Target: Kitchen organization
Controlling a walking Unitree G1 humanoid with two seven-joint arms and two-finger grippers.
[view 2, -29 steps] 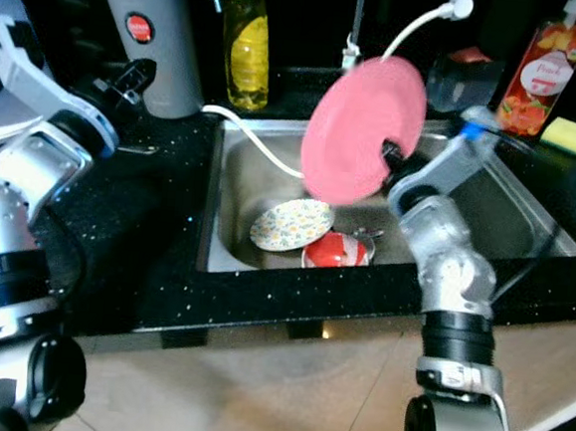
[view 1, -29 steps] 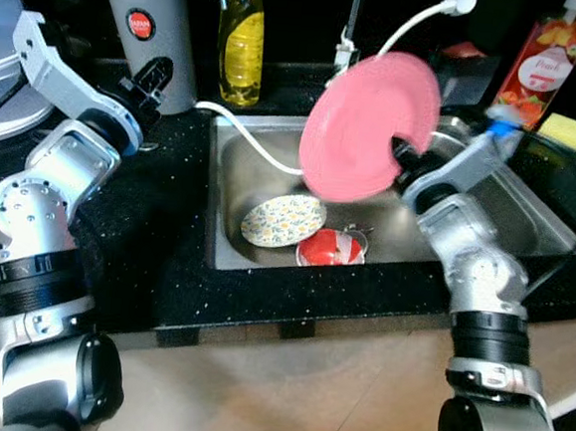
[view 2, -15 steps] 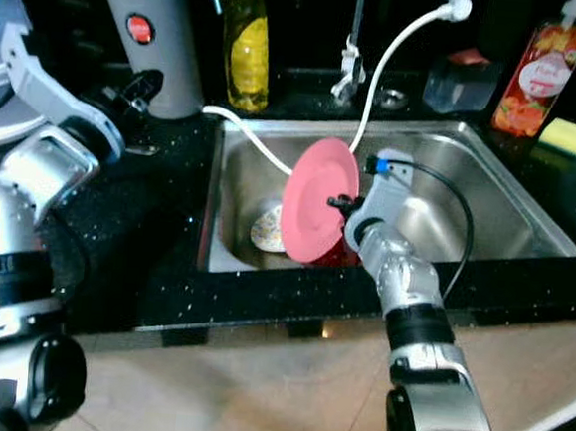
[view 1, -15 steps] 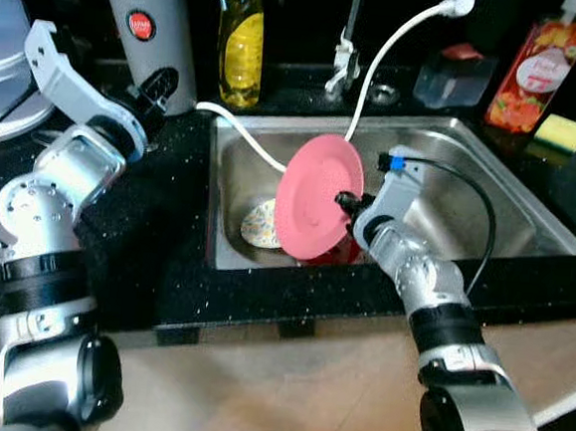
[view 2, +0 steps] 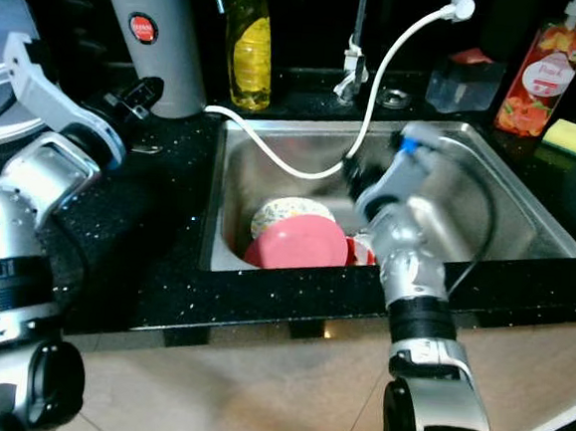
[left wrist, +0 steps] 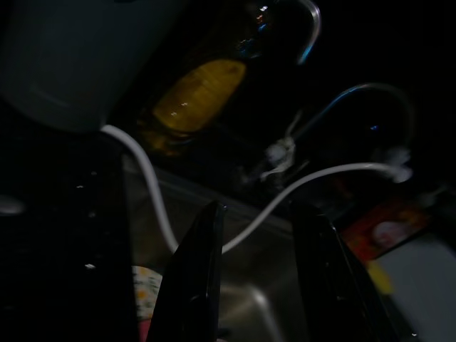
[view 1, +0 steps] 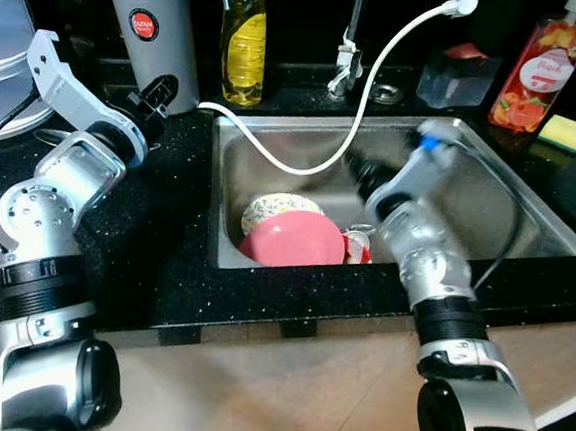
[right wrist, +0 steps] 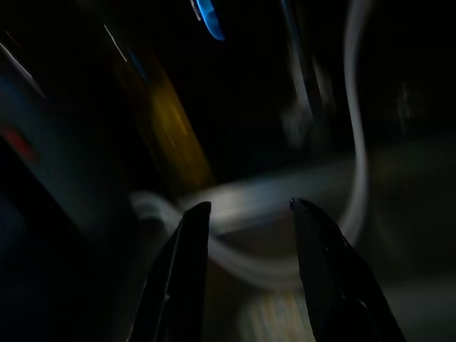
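Over sink (view 1: 528, 209), right hand (right wrist: 246, 214) raised, seemingly empty; pink plate (view 1: 291, 241) below.

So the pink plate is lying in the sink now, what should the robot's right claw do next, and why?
Probably lift up and back out of the sink. The pink plate lies flat on the floral plate, and the right claw is open and empty above the white hose, so it is free for the next item.

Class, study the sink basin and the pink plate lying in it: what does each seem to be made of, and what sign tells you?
Sink basin: probably stainless steel, brushed finish, grey with soft reflections. Pink plate: likely plastic or melamine, though glazed ceramic is possible; uniform matte colour, faint sheen.
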